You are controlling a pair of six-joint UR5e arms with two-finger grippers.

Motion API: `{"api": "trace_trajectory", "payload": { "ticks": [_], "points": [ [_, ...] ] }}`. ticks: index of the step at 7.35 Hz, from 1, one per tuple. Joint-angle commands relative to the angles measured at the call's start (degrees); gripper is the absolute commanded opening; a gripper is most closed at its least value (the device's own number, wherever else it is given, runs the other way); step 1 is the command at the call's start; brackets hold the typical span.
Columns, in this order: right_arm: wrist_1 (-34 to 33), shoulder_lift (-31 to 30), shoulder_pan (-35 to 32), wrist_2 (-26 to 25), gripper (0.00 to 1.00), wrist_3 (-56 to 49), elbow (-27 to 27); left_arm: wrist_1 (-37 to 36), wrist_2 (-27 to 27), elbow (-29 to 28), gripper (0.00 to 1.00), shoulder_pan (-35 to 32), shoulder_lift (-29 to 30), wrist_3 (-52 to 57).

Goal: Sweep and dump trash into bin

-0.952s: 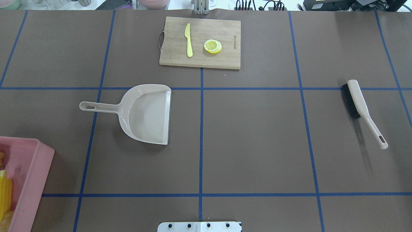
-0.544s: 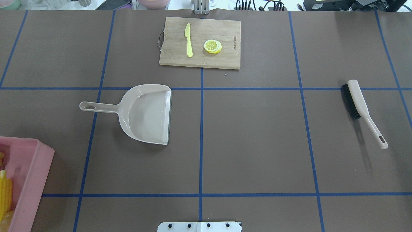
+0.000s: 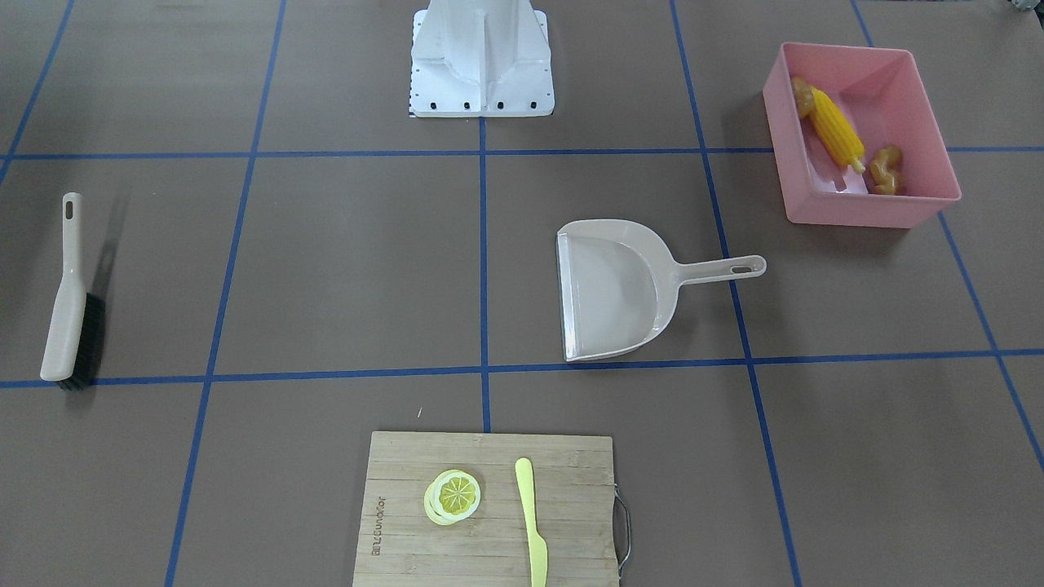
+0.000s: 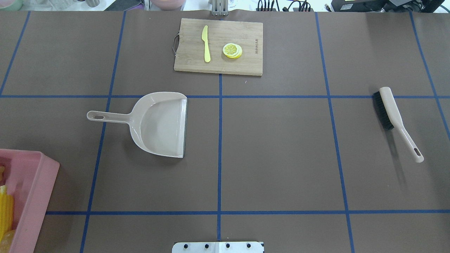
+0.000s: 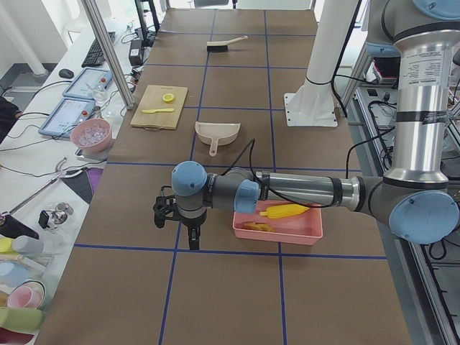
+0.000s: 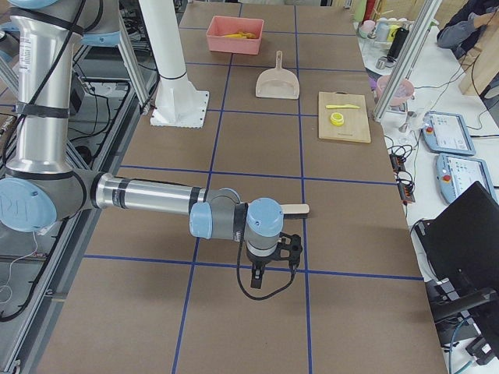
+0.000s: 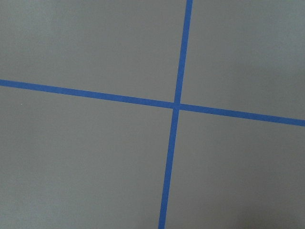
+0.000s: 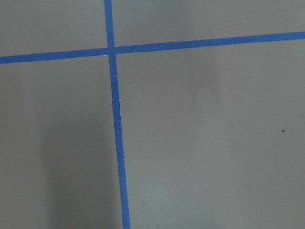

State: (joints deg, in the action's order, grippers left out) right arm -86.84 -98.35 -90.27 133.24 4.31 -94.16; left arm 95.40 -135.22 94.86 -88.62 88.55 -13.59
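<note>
The pink bin (image 3: 864, 210) stands on the table on my left side and also shows at the overhead view's left edge (image 4: 35, 196). Inside it lie the yellow corn cob (image 3: 836, 126), the tan ginger root (image 3: 886, 169) and the brown-orange potato (image 3: 802, 94), which is partly behind the corn. My left gripper (image 5: 192, 241) shows only in the exterior left view, hanging over bare table beside the bin. My right gripper (image 6: 259, 274) shows only in the exterior right view, over bare table near the brush. I cannot tell whether either is open or shut.
The beige dustpan (image 4: 160, 124) lies empty left of centre, handle pointing left. The brush (image 4: 390, 109) lies at the far right. A wooden cutting board (image 4: 246, 35) at the far edge carries a yellow knife (image 4: 206, 44) and lemon slices (image 4: 232, 50).
</note>
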Motion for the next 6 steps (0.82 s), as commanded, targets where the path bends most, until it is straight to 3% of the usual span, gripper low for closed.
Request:
{"api": "trace_trajectory", "payload": {
  "ticks": [1, 6],
  "points": [
    [0.00, 0.00, 0.00, 0.00, 1.00, 0.00, 0.03, -0.12, 0.04, 0.24, 0.98, 0.03, -0.13, -0.21],
    [0.00, 0.00, 0.00, 0.00, 1.00, 0.00, 0.03, -0.56, -0.13, 0.33, 0.98, -0.15, -0.92, -0.47]
  ]
}}
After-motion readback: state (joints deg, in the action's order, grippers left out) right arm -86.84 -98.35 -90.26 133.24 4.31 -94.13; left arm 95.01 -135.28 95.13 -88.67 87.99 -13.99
